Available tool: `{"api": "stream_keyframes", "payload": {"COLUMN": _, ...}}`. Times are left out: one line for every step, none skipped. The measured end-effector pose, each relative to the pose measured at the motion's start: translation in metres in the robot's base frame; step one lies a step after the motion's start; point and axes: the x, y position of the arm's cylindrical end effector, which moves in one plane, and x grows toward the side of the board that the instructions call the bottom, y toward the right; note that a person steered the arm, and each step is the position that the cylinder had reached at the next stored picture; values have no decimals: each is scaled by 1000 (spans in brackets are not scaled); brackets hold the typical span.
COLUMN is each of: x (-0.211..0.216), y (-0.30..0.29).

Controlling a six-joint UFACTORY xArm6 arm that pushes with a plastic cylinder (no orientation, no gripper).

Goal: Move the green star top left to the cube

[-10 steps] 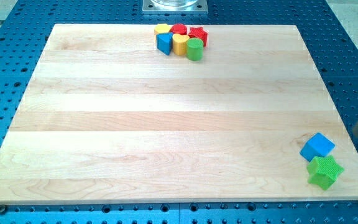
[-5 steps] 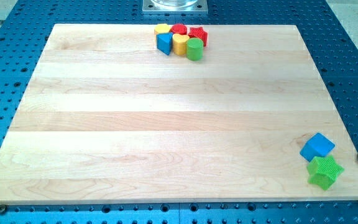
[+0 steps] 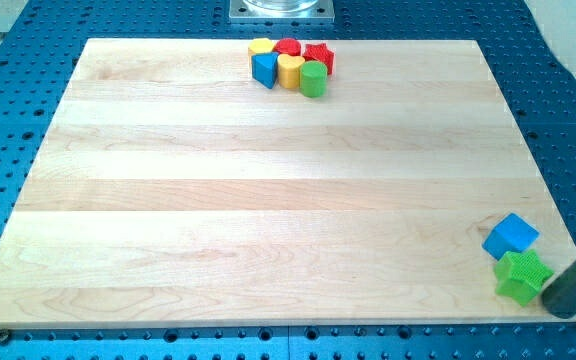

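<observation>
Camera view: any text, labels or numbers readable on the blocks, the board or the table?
None: no writing shows on the green star, the blue cube, the wooden board or the blue perforated table. My tip sits just right of the star, also unmarked.

One high oblique view, whole board (image 3: pixel 268 200)

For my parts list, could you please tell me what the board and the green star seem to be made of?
Board: pale wood, matte, with visible grain and joined planks. Green star: probably painted wood or plastic; its flat, even colour leaves that open.
</observation>
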Motion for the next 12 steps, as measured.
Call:
{"api": "stream_keyframes", "payload": {"x": -6, "y": -38}}
{"api": "stream_keyframes", "payload": {"x": -10, "y": -84}}
{"api": "stream_keyframes", "payload": {"x": -35, "y": -112}}
{"api": "stream_keyframes", "payload": {"x": -56, "y": -114}}
{"api": "stream_keyframes", "payload": {"x": -51, "y": -114}}
{"api": "stream_keyframes", "payload": {"x": -13, "y": -108}}
{"api": "stream_keyframes", "payload": {"x": 1, "y": -92}}
{"api": "stream_keyframes", "payload": {"x": -14, "y": -90}}
{"api": "stream_keyframes", "payload": {"x": -71, "y": -89}}
{"api": "stream_keyframes", "payload": {"x": -71, "y": -89}}
{"api": "stream_keyframes", "payload": {"x": -44, "y": -89}}
{"api": "stream_keyframes", "payload": {"x": 0, "y": -90}}
